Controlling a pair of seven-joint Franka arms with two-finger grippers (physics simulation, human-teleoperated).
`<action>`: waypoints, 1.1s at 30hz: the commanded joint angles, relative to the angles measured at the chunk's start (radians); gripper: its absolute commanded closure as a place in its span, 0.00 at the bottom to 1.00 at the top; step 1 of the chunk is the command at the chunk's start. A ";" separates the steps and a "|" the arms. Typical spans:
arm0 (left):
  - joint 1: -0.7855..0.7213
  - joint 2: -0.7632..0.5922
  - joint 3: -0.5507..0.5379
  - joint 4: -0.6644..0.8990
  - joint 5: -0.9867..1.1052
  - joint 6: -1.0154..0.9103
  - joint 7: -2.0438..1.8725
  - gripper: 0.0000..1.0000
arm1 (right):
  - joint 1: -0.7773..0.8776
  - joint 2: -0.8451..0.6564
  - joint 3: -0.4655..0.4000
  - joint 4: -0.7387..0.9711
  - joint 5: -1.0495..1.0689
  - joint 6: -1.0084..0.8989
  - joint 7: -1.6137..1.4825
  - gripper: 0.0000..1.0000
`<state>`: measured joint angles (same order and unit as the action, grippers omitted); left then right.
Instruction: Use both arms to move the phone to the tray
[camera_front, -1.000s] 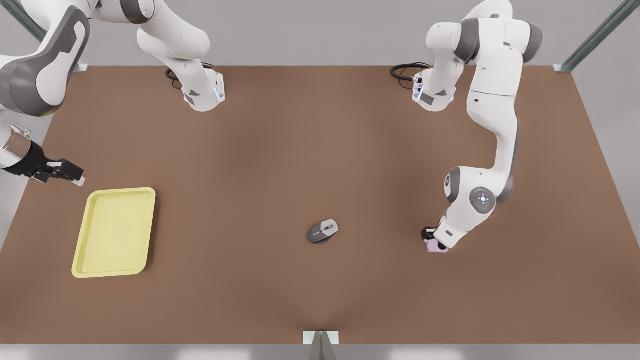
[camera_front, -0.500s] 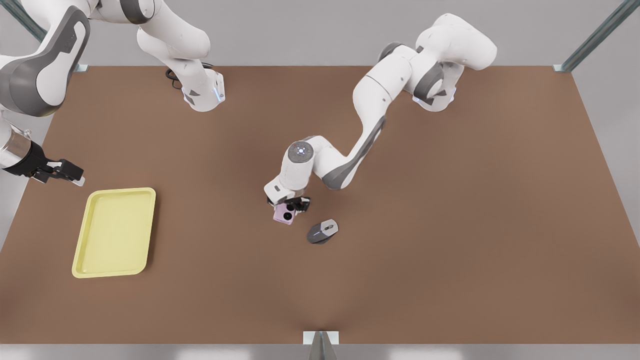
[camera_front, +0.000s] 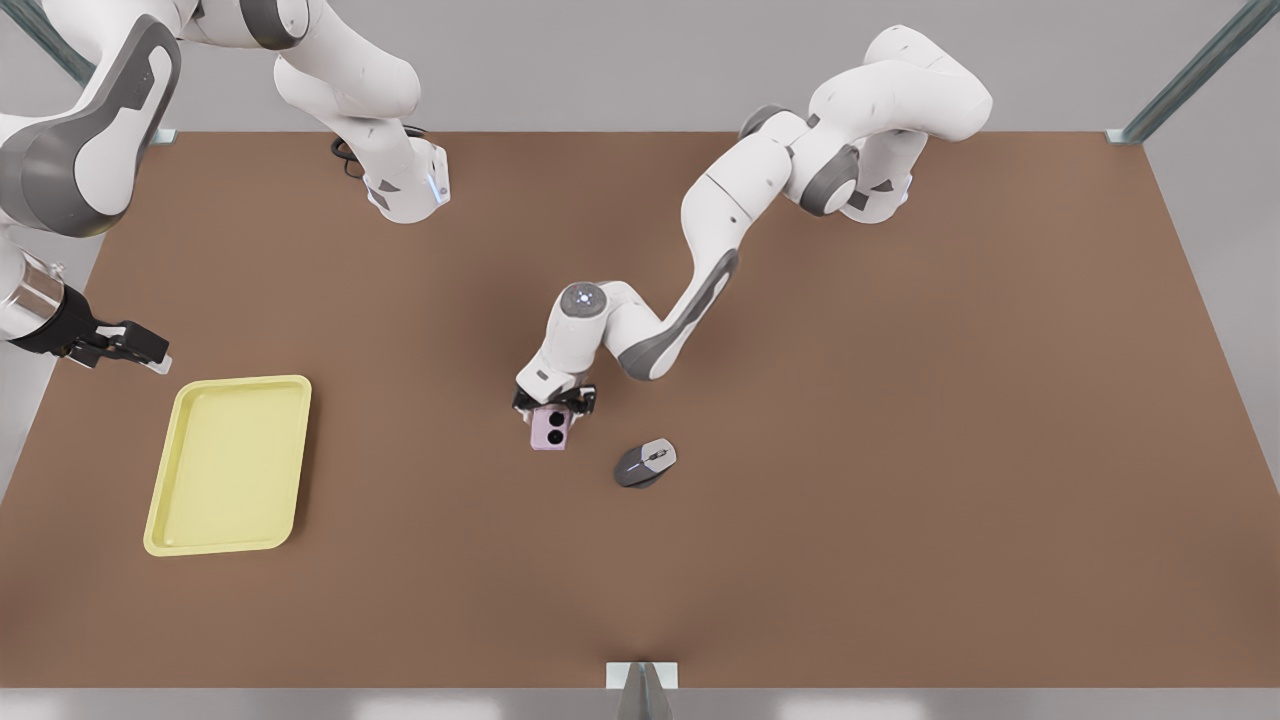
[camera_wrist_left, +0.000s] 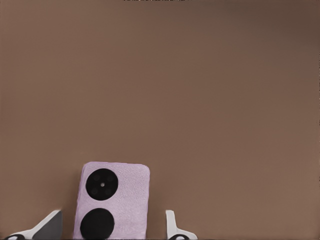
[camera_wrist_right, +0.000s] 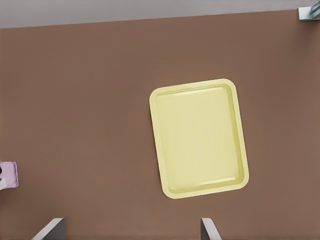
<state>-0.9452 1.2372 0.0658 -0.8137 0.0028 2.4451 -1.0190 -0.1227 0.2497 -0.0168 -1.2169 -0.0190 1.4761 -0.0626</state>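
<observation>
Lying on the table (camera_front: 900, 520): one phone (camera_front: 550, 428), one tray (camera_front: 232, 465), one mouse (camera_front: 645, 463).

A simulated robot test bench was shown: a bare brown tabletop (camera_front: 900, 560) was framed by plain grey walls and metal corner posts (camera_front: 1190, 75), with two white arms (camera_front: 700, 240) bolted on beside coiled black cables (camera_front: 812, 143).
</observation>
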 joint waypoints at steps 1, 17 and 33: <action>-0.001 -0.004 0.002 0.001 0.019 0.025 -0.286 0.00 | 0.000 -0.001 0.000 0.000 0.001 0.000 0.000 0.00; 0.499 -0.585 0.267 -0.096 -0.196 -1.077 0.856 0.00 | 0.000 0.028 0.058 -0.010 -0.004 0.003 0.001 0.00; 0.821 -0.845 -0.155 -0.452 0.049 -0.877 0.982 0.00 | 0.564 0.235 0.041 -0.067 0.060 0.253 0.832 0.00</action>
<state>-0.1249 0.3846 -0.0890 -1.2727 0.0437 1.5425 -0.3387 0.4370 0.4784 0.0259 -1.2918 0.0341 1.6372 0.2084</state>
